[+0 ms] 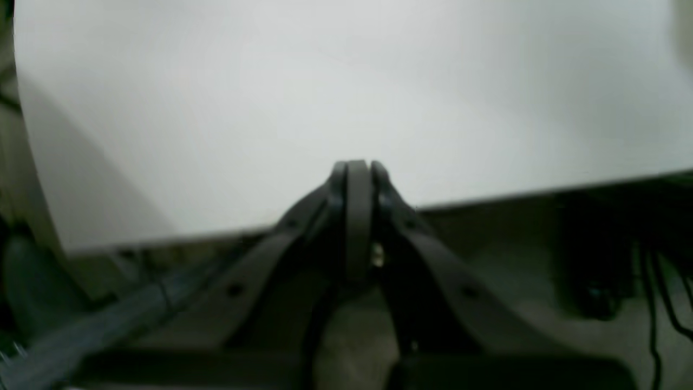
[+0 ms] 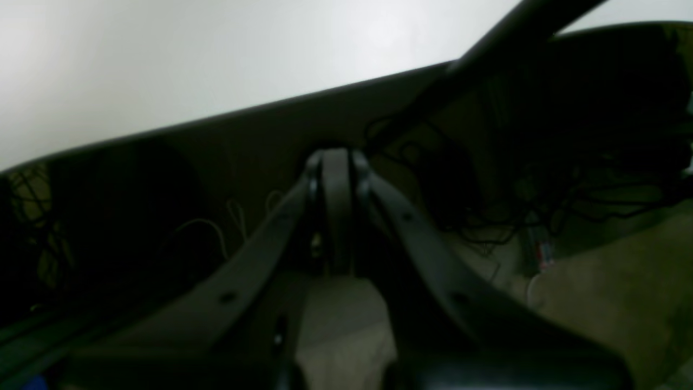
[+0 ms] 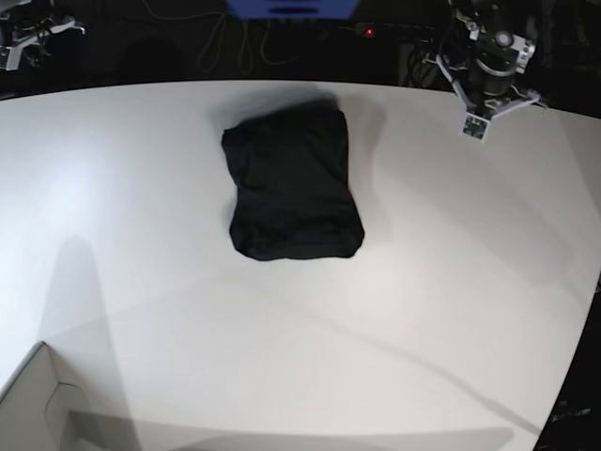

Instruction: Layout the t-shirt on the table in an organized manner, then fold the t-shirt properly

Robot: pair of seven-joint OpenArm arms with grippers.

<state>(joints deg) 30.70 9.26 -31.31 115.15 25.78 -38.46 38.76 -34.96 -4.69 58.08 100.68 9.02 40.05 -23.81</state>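
Fingers on both arms are clenched tight with nothing between them: the left gripper (image 1: 356, 168) has its tips pressed together right over the table's (image 1: 325, 97) edge in its wrist view, and the right gripper (image 2: 337, 157) looks the same, tips together and hanging off the table past its rim, with dark floor and a mess of cables (image 2: 487, 216) below it. From the base view, the left arm (image 3: 488, 66) is moving at the far right corner and the right arm (image 3: 23, 38) at the far left corner, both well apart from the t-shirt (image 3: 291, 183). The black shirt is folded into a compact, roughly rectangular bundle lying flat toward the far middle of the white table, slightly left of centre, its far edge near the table's far rim. Nothing's sitting on it or beside it. White tabletop runs wide to the left, to the right and especially on the near side. A pale box corner (image 3: 38, 404) pokes in at the near left. Right side of the table curves away toward the near right corner. Something blue (image 3: 291, 7) sits behind the far edge, next to a small red light (image 3: 368, 31).
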